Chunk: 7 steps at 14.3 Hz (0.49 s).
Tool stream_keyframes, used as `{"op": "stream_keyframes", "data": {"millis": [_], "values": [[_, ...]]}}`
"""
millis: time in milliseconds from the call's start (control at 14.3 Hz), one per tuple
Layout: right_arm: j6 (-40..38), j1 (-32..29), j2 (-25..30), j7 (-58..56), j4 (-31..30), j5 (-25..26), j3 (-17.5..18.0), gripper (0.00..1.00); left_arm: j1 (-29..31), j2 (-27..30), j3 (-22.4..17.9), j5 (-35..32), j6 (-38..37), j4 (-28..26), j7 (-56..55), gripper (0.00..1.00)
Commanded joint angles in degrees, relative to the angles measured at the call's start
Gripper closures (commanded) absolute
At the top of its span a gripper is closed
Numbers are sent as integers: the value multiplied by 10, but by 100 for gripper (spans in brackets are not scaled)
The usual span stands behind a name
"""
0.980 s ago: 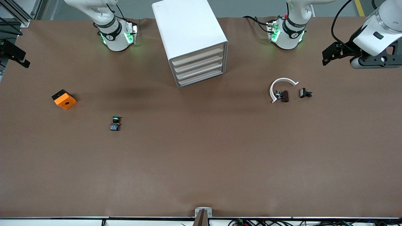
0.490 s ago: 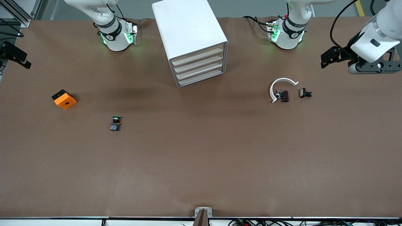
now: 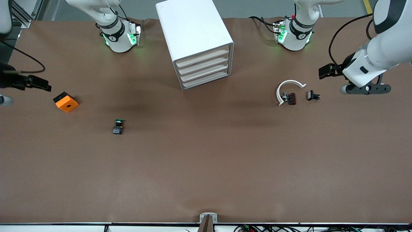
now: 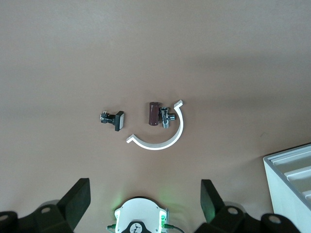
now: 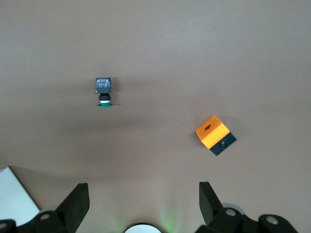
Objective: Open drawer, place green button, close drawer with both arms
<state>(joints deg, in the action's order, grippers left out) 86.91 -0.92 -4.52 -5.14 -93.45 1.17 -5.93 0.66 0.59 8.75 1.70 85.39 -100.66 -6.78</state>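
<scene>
The button (image 3: 118,126) lies on its side on the brown counter (image 3: 206,167), well clear of everything else, toward the right arm's end and nearer the front camera than the cabinet (image 3: 196,42). Its long axis runs roughly toward and away from that camera, the green cap pointing at the robots' bases and the dark body at the camera.

All four drawers look shut; the drawer (image 3: 206,79) at the bottom of the stack, like the others, sits flush in the cabinet front, which faces the camera and is turned a little toward the left arm's end. The task looks to be at its very start: nothing is opened and the button is untouched.

The right gripper (image 5: 141,199) hangs over the counter's edge beside the orange cube (image 3: 66,101), fingers spread wide and empty. The left gripper (image 4: 143,199) hangs over its own end of the counter, near the white arc (image 3: 287,90) and the small dark parts (image 3: 313,95), also spread wide and empty.

The next move likely calls for one gripper to reach a drawer front and pull it out while the other comes down across the button's narrow body.
</scene>
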Motion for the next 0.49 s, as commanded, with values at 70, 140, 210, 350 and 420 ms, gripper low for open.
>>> {"op": "stream_keyframes", "data": {"millis": [70,140,210,350,420], "values": [[9,-11,-29,-36,28,1,5,0,-4,-38,24,10,35,-4,-8,0],[17,-11,-34,-31,20,-7,5,0,-4,-51,33,10,47,-4,-19,0],[28,-15,-33,-19,8,-24,5,0,-4,-66,44,10,59,-4,-37,0],[68,-34,-33,14,-39,-56,5,0,-5,-94,69,10,85,-4,-86,0],[98,-35,-31,15,-69,-59,5,0,-4,-106,81,10,96,-4,-109,0]]}}
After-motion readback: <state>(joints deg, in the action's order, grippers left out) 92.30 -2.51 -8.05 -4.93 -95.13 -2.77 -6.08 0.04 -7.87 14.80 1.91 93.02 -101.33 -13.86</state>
